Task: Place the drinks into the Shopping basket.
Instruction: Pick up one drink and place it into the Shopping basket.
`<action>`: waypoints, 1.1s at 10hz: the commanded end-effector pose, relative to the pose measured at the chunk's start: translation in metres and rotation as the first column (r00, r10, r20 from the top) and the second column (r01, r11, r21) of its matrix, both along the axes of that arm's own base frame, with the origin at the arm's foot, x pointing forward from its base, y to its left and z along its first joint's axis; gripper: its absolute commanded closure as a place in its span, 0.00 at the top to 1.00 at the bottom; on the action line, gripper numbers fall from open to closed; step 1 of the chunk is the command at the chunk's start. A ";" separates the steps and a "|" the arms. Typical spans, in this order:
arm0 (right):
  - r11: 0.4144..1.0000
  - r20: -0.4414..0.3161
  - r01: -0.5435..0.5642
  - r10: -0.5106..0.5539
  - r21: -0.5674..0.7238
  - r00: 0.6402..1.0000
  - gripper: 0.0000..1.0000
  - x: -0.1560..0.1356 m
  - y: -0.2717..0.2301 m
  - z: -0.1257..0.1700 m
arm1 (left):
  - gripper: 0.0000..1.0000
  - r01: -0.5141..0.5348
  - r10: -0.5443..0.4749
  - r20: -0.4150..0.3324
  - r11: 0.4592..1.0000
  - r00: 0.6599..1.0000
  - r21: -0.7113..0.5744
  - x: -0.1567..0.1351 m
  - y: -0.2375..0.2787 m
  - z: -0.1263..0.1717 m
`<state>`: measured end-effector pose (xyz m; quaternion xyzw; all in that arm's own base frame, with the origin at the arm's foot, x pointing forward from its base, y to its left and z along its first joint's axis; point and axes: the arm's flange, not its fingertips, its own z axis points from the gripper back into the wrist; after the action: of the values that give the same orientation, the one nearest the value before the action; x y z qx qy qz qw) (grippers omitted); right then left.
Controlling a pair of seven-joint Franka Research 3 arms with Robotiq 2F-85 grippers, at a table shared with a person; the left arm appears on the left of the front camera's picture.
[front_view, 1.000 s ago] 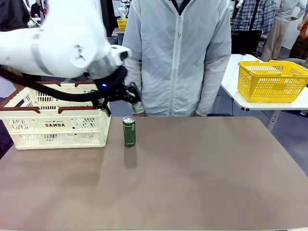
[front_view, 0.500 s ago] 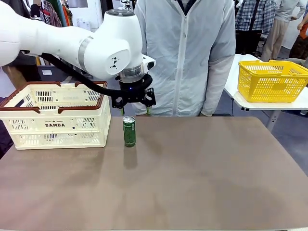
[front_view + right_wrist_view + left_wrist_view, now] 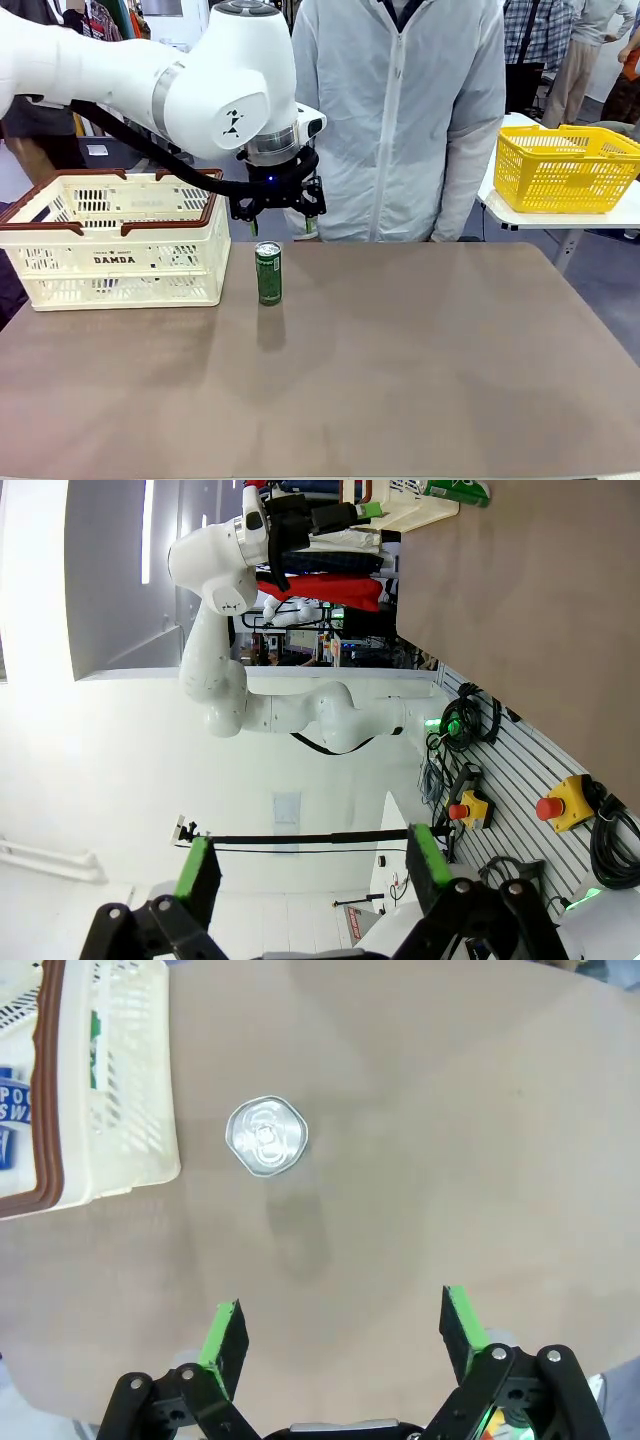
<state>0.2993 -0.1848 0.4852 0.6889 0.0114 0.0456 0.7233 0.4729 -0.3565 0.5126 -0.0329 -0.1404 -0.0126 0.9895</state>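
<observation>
A green can (image 3: 268,272) stands upright on the brown table just right of the cream Shopping basket (image 3: 115,260) marked DAMDA. My left gripper (image 3: 278,226) hangs open above and slightly behind the can, nothing between its fingers. From the left wrist view the can's silver top (image 3: 266,1136) lies ahead of the open gripper (image 3: 342,1335), beside the basket's wall (image 3: 125,1080), and a blue Pocari Sweat can (image 3: 14,1095) shows inside the basket. My right gripper (image 3: 312,865) is open, turned toward the room, with the green can (image 3: 456,491) at the top edge.
A person in a pale jacket (image 3: 400,120) stands at the table's far edge, right behind the can. A yellow mesh basket (image 3: 565,165) sits on a separate white table at the right. The brown tabletop (image 3: 420,360) spreads wide to the right and front.
My left arm swung from over the basket rightward to above the green can, then settled slightly. The can has not moved.
</observation>
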 end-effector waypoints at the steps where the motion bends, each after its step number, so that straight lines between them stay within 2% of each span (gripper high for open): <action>1: 1.000 -0.017 -0.010 0.010 -0.008 1.000 1.00 -0.001 -0.005 0.006 | 1.00 -0.076 0.075 -0.034 0.996 0.997 -0.043 0.030 0.018 -0.008; 3: 1.000 -0.017 -0.010 0.010 -0.008 1.000 1.00 -0.001 -0.005 0.006 | 1.00 -0.152 0.148 -0.060 0.986 0.987 -0.062 0.068 0.029 -0.027; 5: 1.000 -0.017 -0.010 0.010 -0.008 1.000 1.00 -0.001 -0.005 0.006 | 1.00 -0.145 0.132 -0.150 0.986 0.980 -0.080 0.097 0.034 -0.049; 8: 1.000 -0.017 -0.010 0.010 -0.008 1.000 1.00 -0.001 -0.005 0.006 | 1.00 -0.162 0.152 -0.232 0.986 0.961 -0.027 0.115 0.028 -0.085; 11: 1.000 -0.017 -0.010 0.010 -0.008 1.000 1.00 -0.001 -0.005 0.006 | 1.00 -0.163 0.166 -0.282 0.986 0.945 0.033 0.119 0.023 -0.111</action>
<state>0.2991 -0.1850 0.4852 0.6890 0.0112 0.0454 0.7233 0.5845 -0.3321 0.3969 -0.0238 -0.0076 0.0742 0.9969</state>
